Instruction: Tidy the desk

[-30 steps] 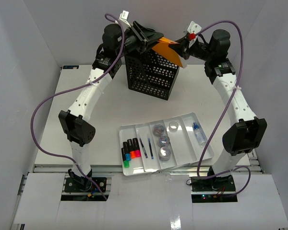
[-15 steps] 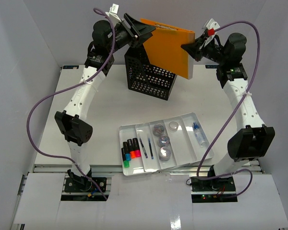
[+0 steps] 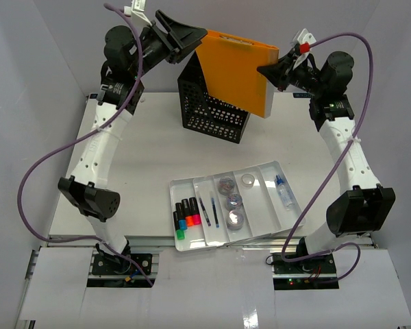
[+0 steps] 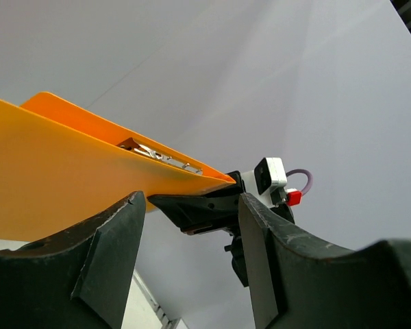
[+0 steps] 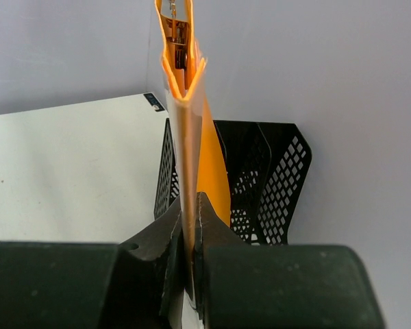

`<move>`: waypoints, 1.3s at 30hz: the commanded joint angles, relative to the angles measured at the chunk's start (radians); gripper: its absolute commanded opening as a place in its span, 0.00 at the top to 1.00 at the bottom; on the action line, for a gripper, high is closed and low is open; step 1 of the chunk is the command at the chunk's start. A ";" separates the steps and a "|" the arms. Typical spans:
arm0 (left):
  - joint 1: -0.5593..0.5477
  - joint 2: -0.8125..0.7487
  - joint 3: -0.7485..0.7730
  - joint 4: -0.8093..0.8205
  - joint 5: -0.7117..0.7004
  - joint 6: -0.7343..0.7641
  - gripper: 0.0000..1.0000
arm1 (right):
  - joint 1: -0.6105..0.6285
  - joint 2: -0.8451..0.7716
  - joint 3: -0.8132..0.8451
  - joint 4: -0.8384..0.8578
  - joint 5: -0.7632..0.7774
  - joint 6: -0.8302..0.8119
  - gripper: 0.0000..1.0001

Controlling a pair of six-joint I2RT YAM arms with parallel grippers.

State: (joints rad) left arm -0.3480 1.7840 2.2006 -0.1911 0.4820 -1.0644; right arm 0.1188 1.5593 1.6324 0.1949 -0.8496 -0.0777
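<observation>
Gripped an orange folder (image 5: 185, 123) edge-on between the right fingers (image 5: 166, 236), closed tight on its side edge. Held upright, rising from the fingertips and out of view at the top. Gaped a little along the upper part, with a metal clip (image 5: 175, 27) showing inside. Backed by a black mesh basket (image 5: 267, 171), standing at the edge of the white counter (image 5: 68, 164) beside the grey wall (image 5: 315, 62). Partly hid the basket's left half behind the folder.

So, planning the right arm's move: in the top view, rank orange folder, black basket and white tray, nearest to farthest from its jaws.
1. orange folder, clamped in the right gripper
2. black basket, back centre
3. white tray, front centre
</observation>
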 commanded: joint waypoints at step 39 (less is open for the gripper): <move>0.095 -1.058 -0.983 -0.475 -0.416 0.501 0.13 | -0.039 0.538 0.289 0.809 -0.236 0.686 0.92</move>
State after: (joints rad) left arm -0.2569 0.7353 1.2421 -0.6341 0.1100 -0.5554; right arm 0.0888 2.0480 1.8420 0.6869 -1.0739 0.4080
